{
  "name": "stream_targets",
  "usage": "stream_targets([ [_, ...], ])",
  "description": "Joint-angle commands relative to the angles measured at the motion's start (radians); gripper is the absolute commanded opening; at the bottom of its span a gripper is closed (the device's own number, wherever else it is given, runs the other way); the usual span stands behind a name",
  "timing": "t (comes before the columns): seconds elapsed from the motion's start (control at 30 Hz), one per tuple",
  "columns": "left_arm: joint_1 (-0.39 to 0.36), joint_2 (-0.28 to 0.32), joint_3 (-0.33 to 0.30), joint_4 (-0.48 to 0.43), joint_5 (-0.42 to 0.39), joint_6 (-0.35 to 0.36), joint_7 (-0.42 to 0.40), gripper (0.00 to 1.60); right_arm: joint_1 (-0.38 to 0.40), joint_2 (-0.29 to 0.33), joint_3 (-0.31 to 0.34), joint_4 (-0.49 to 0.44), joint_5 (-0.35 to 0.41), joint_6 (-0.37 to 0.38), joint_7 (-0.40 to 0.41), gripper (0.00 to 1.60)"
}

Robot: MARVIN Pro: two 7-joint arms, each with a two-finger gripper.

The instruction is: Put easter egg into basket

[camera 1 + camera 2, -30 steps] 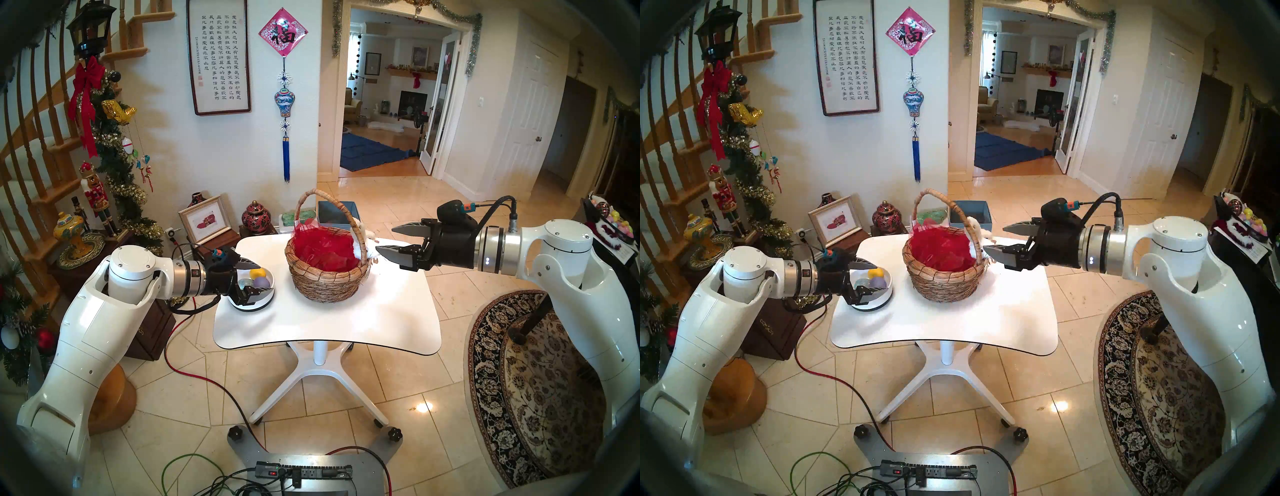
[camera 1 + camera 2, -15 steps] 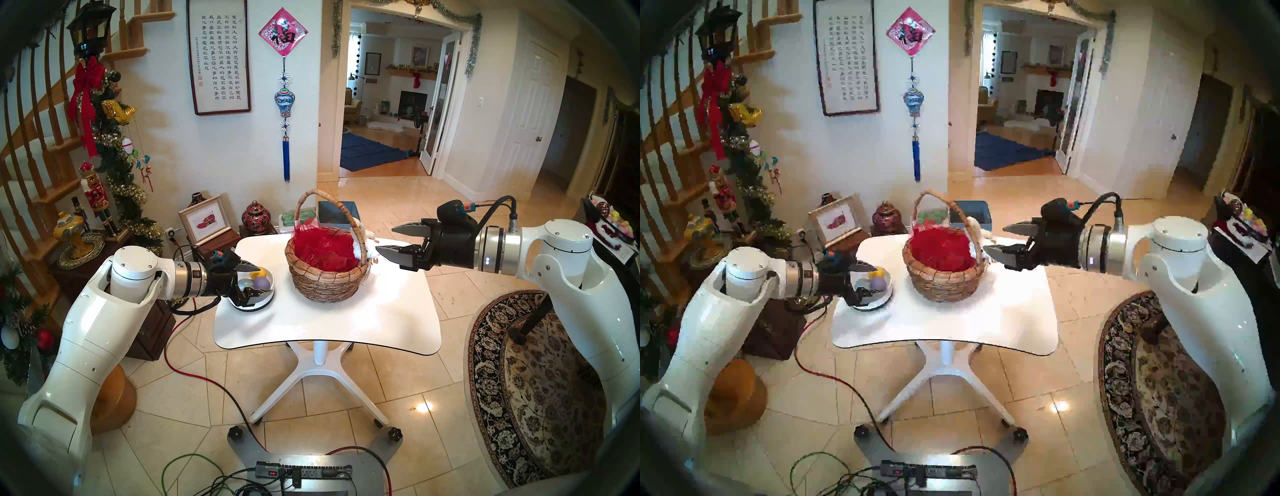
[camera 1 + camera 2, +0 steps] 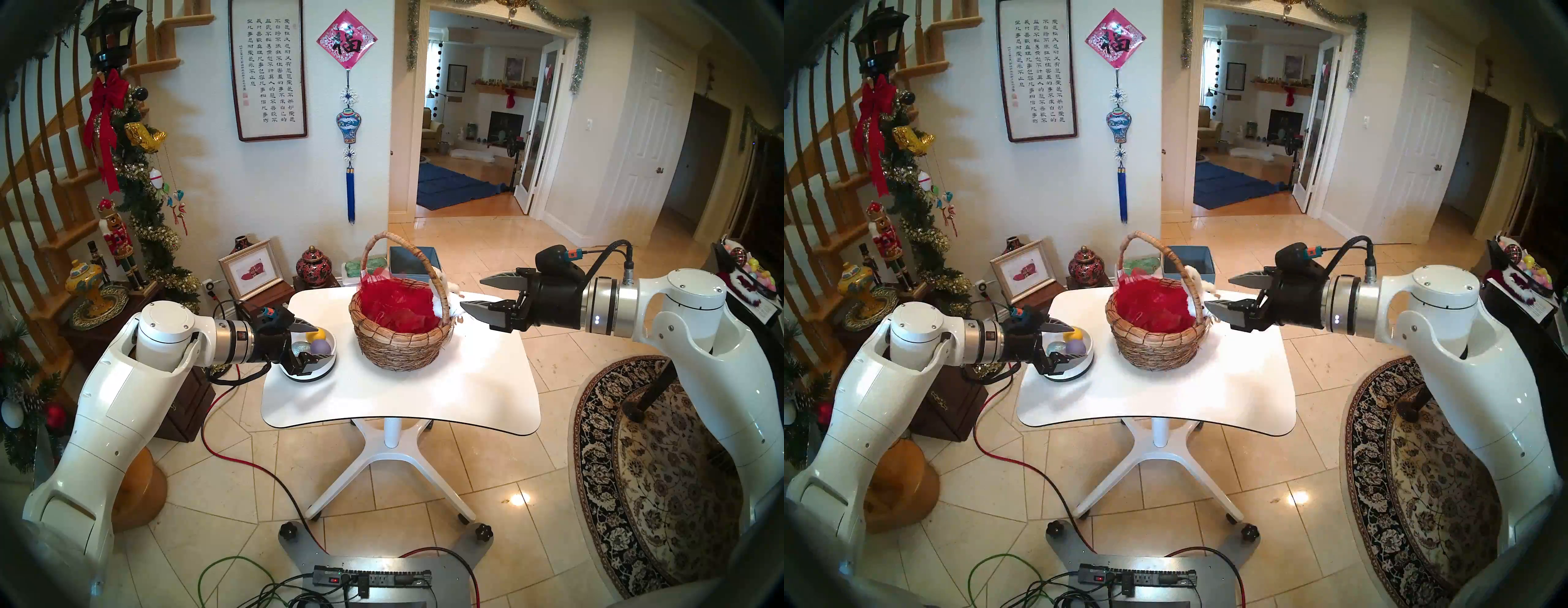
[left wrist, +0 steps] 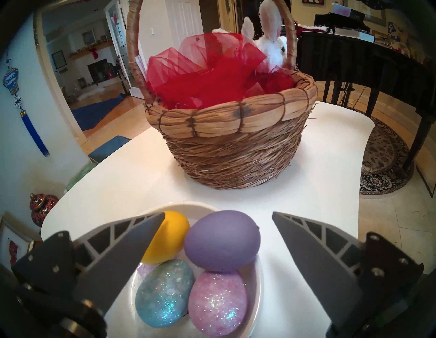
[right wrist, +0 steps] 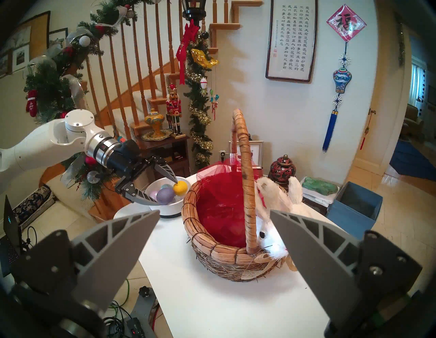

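Left gripper (image 4: 218,216) poised over egg bowl, jaws wide apart, empty.
Purple egg (image 4: 222,240) lies atop others in white bowl (image 3: 329,366), beside basket (image 3: 399,335) mid-table (image 3: 424,395). Right gripper (image 3: 471,293) likewise spread, empty, beside the basket's bunny (image 5: 271,238).

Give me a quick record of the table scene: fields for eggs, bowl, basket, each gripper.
eggs: yellow egg, purple egg, blue glitter egg, pink glitter egg, all in the bowl
bowl: white bowl, beside the basket
basket: wicker basket, red mesh lining, no egg visible inside
left gripper: open, over the bowl
right gripper: open, empty, by the basket
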Motion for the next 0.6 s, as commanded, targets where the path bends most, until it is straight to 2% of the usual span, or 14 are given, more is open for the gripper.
stream_targets([
  [0.0, -0.016, 0.0, -0.002, 0.001, -0.004, 0.0, -0.008, 1.6, 0.007, 0.002, 0.006, 0.0, -0.002, -0.003, -0.003, 1.6],
  [0.57, 0.002, 0.003, -0.004, -0.002, 0.013, -0.027, -0.01, 1.6, 0.007, 0.004, 0.005, 0.0, -0.001, -0.005, -0.004, 1.6],
])
